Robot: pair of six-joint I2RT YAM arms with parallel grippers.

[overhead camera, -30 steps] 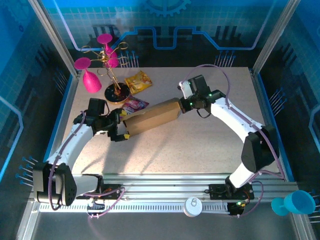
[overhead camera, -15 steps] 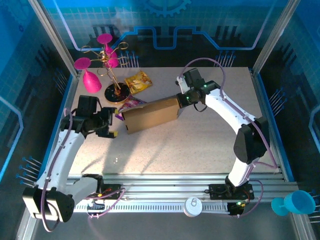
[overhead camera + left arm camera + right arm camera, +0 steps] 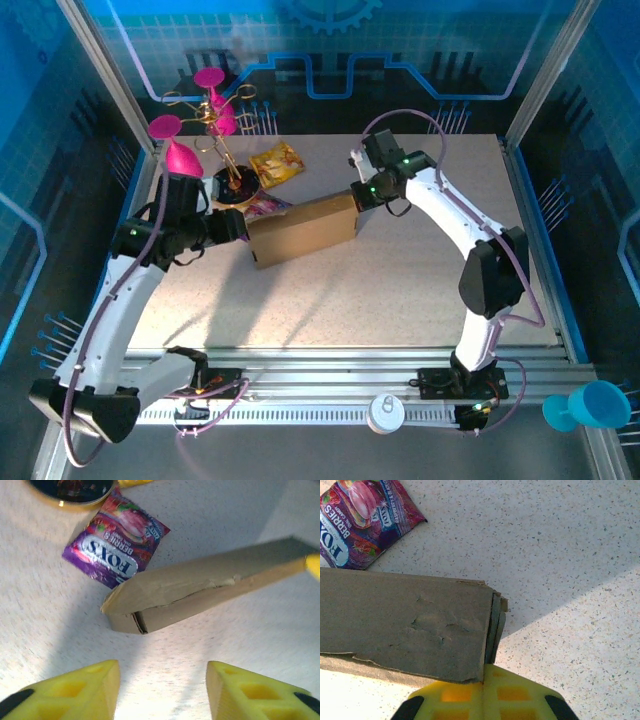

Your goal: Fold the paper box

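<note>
Clamping right pincer (image 3: 483, 672) holds the paper box (image 3: 405, 625); left pincer (image 3: 162, 667) gapes.

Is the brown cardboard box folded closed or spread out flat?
Folded closed. The paper box forms a block; the left wrist view shows its lid down, with a thin seam.

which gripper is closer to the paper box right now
Right. The right gripper is at the paper box, shut on the edge of its right end. The left gripper is open and sits just short of the box's left end, not touching it.
</note>
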